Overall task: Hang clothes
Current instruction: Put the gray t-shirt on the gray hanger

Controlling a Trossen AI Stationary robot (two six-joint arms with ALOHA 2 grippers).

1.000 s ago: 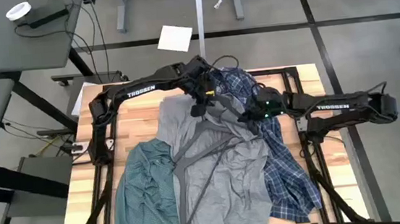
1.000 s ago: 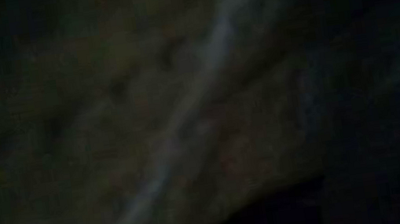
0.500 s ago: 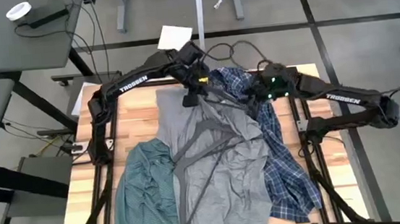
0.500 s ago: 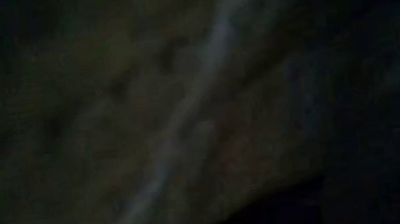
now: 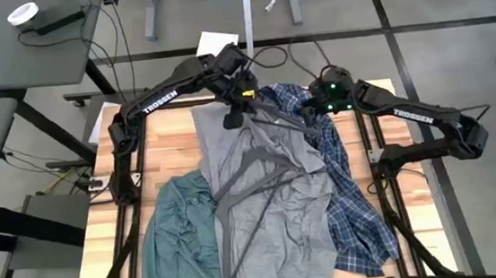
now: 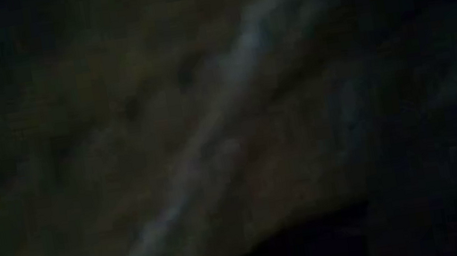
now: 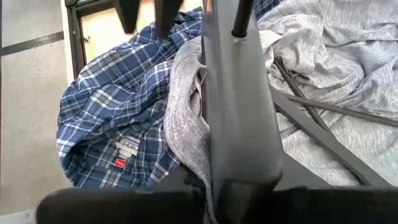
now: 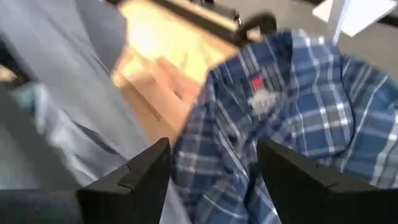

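A grey tee [image 5: 268,209] lies spread in the table's middle, with a green checked shirt [image 5: 180,239] to its left and a blue-white plaid shirt [image 5: 347,193] to its right. My left gripper [image 5: 233,115] is at the tee's far end, shut on a grey hanger [image 7: 239,106] whose bar [image 5: 282,120] runs toward the plaid shirt. The tee's neck [image 7: 183,124] bunches around that hanger. My right gripper [image 8: 214,149] hovers open over the plaid collar [image 8: 292,93] near the far edge. Cloth blacks out the low view. My left gripper has the grey hanger between its fingers at one end of the hanger, and the fingers lie along it. The hanger reaches away from the gripper over the tee's neck. The gripper's own body hides the pads, so the kind of hold does not show.
A second dark hanger [image 5: 251,170] lies on the tee's chest. Bare wood [image 5: 163,146] shows at the far left of the table. A dark metal frame [image 5: 369,128] runs along the table's sides. A white sheet [image 5: 215,43] lies on the floor beyond the far edge.
My left gripper has moved toward the far edge with the hanger, drawing the tee's neck along. My right gripper has risen off the plaid shirt and swung toward the far edge.
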